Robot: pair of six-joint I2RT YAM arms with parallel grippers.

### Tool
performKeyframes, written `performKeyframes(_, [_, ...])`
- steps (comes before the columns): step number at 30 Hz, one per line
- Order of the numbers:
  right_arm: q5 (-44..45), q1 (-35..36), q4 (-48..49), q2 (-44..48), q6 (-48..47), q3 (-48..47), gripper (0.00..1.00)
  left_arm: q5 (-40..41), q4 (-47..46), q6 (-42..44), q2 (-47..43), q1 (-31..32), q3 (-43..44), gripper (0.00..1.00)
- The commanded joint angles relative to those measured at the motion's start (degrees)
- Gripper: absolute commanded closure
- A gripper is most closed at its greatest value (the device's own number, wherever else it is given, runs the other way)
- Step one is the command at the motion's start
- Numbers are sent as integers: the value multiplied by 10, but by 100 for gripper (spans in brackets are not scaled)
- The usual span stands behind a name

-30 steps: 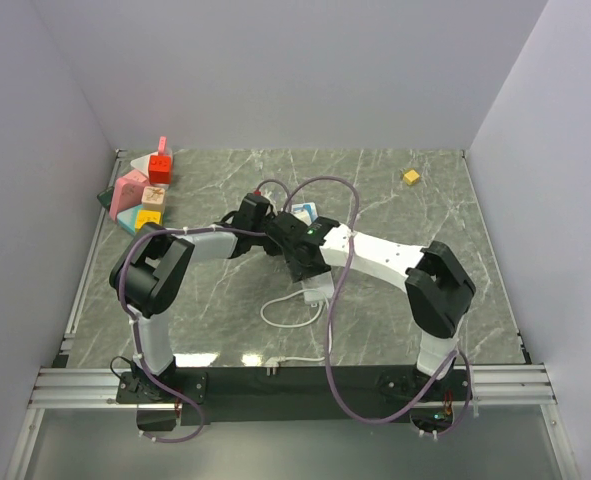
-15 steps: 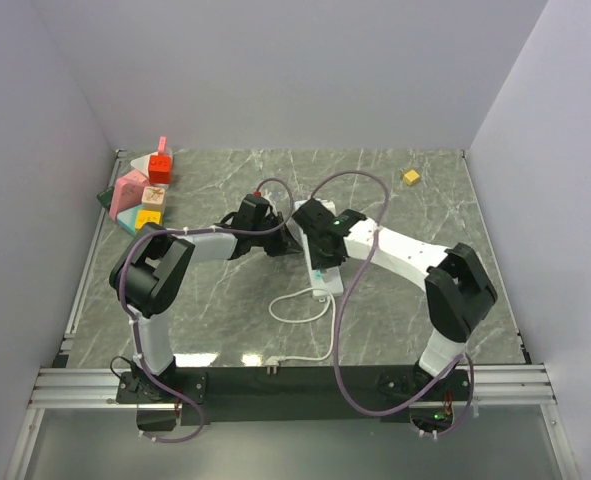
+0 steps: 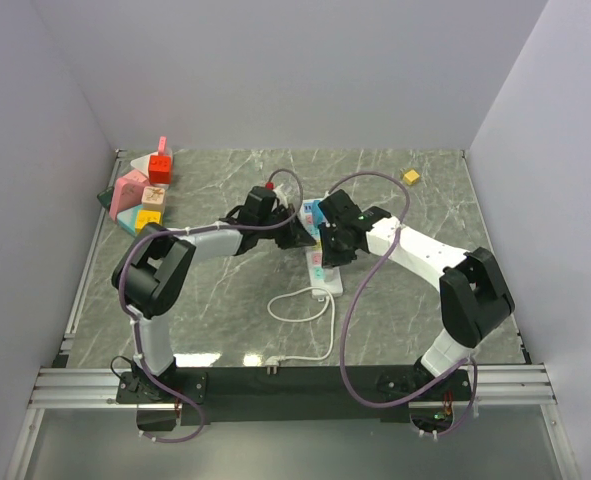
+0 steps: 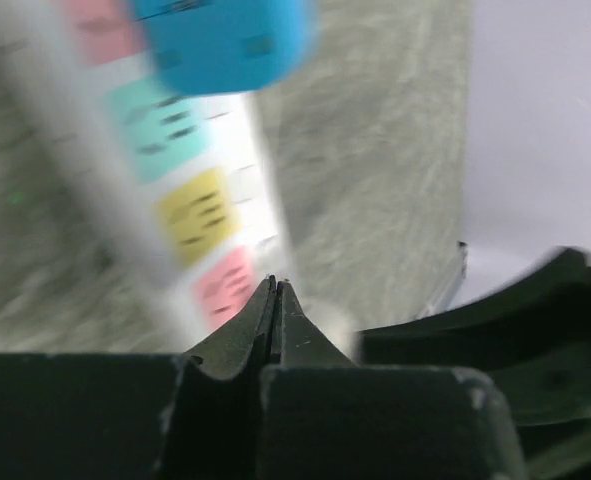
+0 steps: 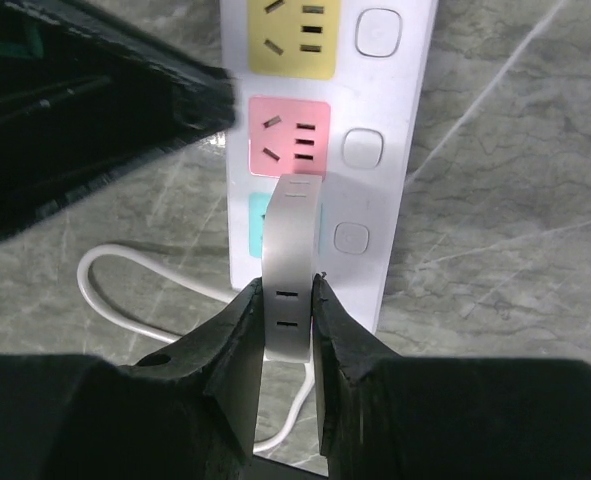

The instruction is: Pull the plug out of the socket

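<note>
Fingers of the right tool clamp narrowly on a white plug, which stands over the teal socket of the strip, next to the pink one. Whether its pins sit in that socket cannot be told. The right arm bends out to the right of the strip, wrist angled in toward it. The left tool is pinched together, empty, tips beside the strip's pink socket, forearm stretched in from the left. A blue plug sits farther along the strip.
</note>
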State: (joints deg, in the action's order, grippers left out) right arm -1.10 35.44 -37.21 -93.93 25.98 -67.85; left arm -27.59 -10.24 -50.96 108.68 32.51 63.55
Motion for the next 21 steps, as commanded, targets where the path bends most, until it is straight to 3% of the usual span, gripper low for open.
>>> performKeyframes(1, [-36,1,1,-5,-12,10,98,-37,-45,-11,16,19,45,99])
performKeyframes(2, [-36,1,-1,-7,-14,9,85,-40,-48,-13,23,20,50,99])
performKeyframes(4, [-36,1,-1,-13,-17,7,79,-42,-51,-18,42,24,54,99])
performKeyframes(5, [-36,1,0,-15,-20,8,69,-43,-49,-18,55,24,57,99])
performKeyframes(10, [-42,0,3,-26,-30,3,56,-35,-36,-3,76,22,46,99])
performKeyframes(14, [-43,1,5,-30,-33,-3,52,-37,-47,-5,87,18,32,99])
performKeyframes(15, [-42,0,6,-34,-33,-3,54,-38,-48,-4,89,18,32,99])
performKeyframes(18, [-39,0,3,-39,-31,-9,79,-39,-47,1,94,18,29,99])
performKeyframes(19, [-37,1,1,-37,-31,-11,95,-38,-50,2,95,18,22,99])
performKeyframes(21, [-38,0,-10,-28,-32,-23,100,-35,-54,2,98,18,11,99])
